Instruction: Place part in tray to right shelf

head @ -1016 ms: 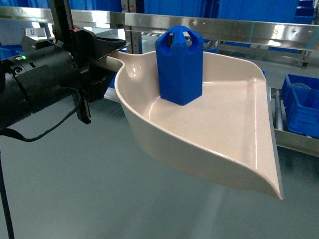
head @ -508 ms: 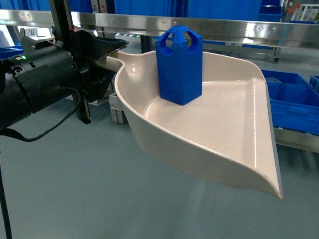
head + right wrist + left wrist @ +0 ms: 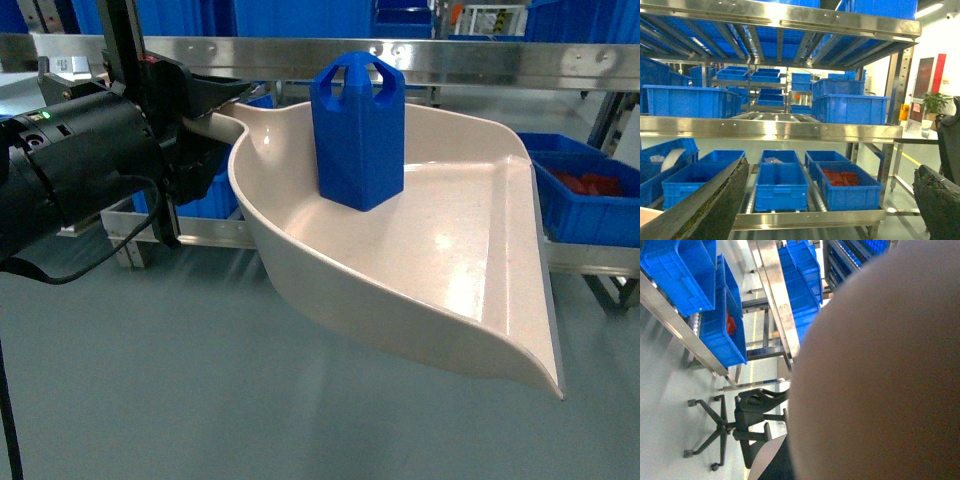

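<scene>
In the head view, the left gripper (image 3: 215, 105) clamps the pale beige-pink scoop tray's (image 3: 470, 290) handle, the small blue jerrycan-shaped part (image 3: 358, 130) upright inside; only the right wrist view shows the right gripper's (image 3: 830, 200) jaws spread, empty, facing blue crates (image 3: 781, 185).

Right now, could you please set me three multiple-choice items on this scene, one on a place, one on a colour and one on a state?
1. Where is the blue part?
A. Standing in the tray, near its curved back wall
B. Lying on the floor
C. In a blue crate

2. What colour is the tray?
A. Bright blue
B. Pale beige-pink
C. Black

3. How does the left gripper stand?
A. Open, away from everything
B. Shut on the part
C. Shut on the tray's handle

Answers:
1. A, the head view shows it upright on the tray's floor.
2. B, its whole surface is pale beige-pink.
3. C, the black fingers clamp the handle at the left of the head view.
</scene>
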